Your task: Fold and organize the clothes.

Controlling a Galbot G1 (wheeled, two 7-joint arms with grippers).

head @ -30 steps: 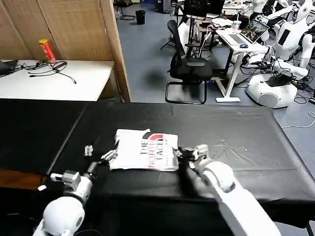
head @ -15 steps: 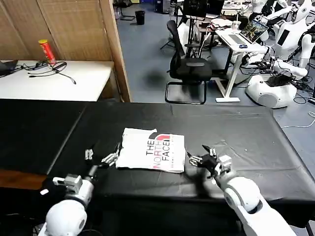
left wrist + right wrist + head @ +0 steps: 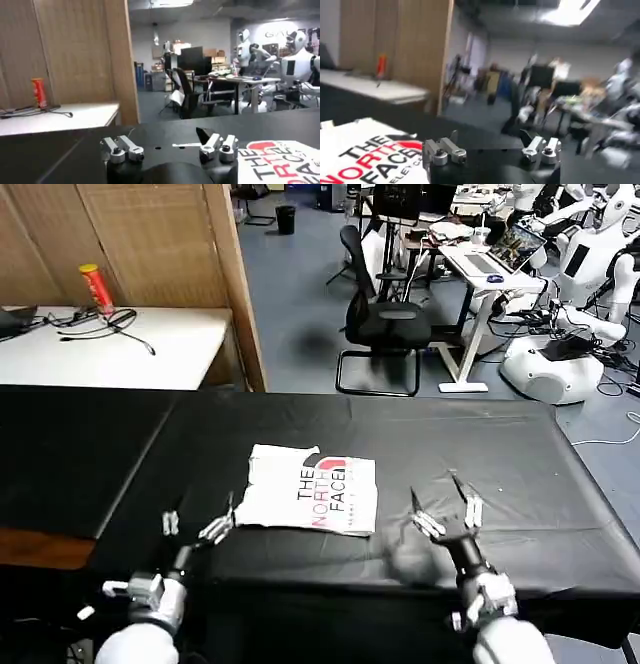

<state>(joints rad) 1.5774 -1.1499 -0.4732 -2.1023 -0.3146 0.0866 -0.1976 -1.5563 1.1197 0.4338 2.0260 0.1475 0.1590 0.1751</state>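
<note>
Folded T-shirt (image 3: 310,491) between 2 open grippers

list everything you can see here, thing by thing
T-shirt: 1, white with black and red "THE NORTH FACE" print, folded flat mid-table between the two claws
table: 1, black-covered, under the T-shirt
side table: 1, white, far left by the wooden partition
can: 1, red with yellow lid, upright on the side table
cable: 1, black, on the side table beside the can
office chair: 1, black, on the blue floor behind the table
left claw: 1, silver, open, just left of the T-shirt, apart from it
right claw: 1, silver, open, right of the T-shirt, apart from it
</note>
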